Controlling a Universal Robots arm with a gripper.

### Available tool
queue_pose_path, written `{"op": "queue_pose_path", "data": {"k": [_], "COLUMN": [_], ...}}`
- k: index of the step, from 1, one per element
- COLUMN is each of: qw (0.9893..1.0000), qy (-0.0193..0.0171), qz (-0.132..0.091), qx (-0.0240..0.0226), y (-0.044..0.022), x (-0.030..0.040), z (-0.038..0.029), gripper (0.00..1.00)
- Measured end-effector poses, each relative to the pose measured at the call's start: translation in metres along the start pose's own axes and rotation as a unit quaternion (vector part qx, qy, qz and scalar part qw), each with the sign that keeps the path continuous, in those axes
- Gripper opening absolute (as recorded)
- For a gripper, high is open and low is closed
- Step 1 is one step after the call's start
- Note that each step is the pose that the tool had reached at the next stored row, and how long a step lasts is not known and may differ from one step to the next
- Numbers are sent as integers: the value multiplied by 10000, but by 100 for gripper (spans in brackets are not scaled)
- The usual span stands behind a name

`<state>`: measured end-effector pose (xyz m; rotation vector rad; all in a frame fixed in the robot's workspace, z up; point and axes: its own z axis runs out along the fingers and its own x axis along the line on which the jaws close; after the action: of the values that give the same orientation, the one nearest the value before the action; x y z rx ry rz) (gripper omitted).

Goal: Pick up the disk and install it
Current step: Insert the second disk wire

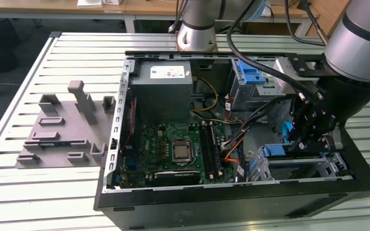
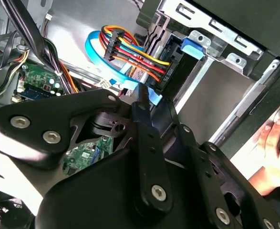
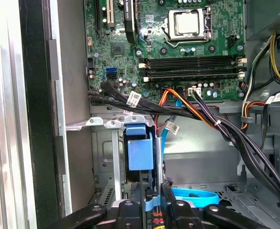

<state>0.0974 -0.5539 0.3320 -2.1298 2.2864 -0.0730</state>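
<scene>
The open computer case [image 1: 236,192] lies on its side on the slatted desk [image 1: 18,192], its side panel off, evidently so the arm can reach in from above. It contains the green motherboard [image 1: 172,149], the grey power supply [image 1: 161,91] at the far end, bundled cables [image 3: 216,124] and, at the exterior view's right, a silver drive cage [image 1: 300,166]. The end effector [image 1: 313,139] is lowered into that corner, directly over the cage. The disk [image 3: 140,150], edge-on with its blue carrier uppermost in the first wrist view, stands in the cage slot, in line with the end effector [image 3: 151,205]; the fingers appear pressed against the carrier's edge, though contact is not fully visible. A coloured power connector [image 2: 135,55] sits near the bay. 1 person's hand [image 2: 273,143] rests outside the case.
</scene>
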Motion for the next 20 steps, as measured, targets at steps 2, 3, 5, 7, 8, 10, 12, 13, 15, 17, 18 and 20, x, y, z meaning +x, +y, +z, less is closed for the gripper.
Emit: {"op": "queue_pose_path", "data": {"k": [2,3,5,7,8,10,12,13,15,17,18,20], "qw": [10000,10000,10000,10000,10000,10000,10000,10000,10000,10000,10000,10000], "qy": [-2,-3,-3,-4,-4,-3,-3,-4,-5,-4,-4,-4], "qz": [0,0,0,0,0,0,0,0,0,0,0,0], "qx": [0,0,0,-1,-1,-1,-2,-2,-2,-2,-2,-2], "y": [0,-1,-2,-3,-4,-5,-6,-6,-6,-7,-7,-7], "x": [0,0,1,1,1,2,2,2,2,2,2,2], "z": [-13,-21,-42,-74,-91,-120,-139,-144,-145,-146,-147,-147], "gripper": [31,31,31,31,31,31,31,31,23,17,11,11]}}
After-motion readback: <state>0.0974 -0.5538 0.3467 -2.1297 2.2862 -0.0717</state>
